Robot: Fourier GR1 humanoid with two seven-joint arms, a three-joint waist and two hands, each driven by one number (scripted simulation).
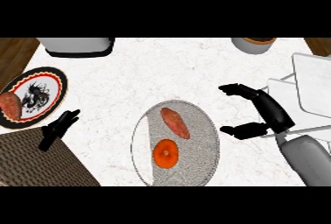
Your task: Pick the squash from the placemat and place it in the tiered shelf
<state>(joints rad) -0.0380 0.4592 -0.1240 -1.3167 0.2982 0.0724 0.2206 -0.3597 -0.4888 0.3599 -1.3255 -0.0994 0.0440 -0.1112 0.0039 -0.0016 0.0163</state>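
A round orange squash lies on the near half of the grey round placemat. Beside it, toward the back, rests an elongated reddish vegetable. My right hand hovers just right of the placemat, open, with fingers and thumb spread toward the mat and nothing between them. The white tiered shelf stands at the right edge, directly behind that hand. At the left, my left hand rests open with fingers up, away from the placemat.
A decorated plate holding a reddish sweet potato sits at far left. A woven brown mat fills the lower left corner. A grey appliance and a pot stand along the back edge.
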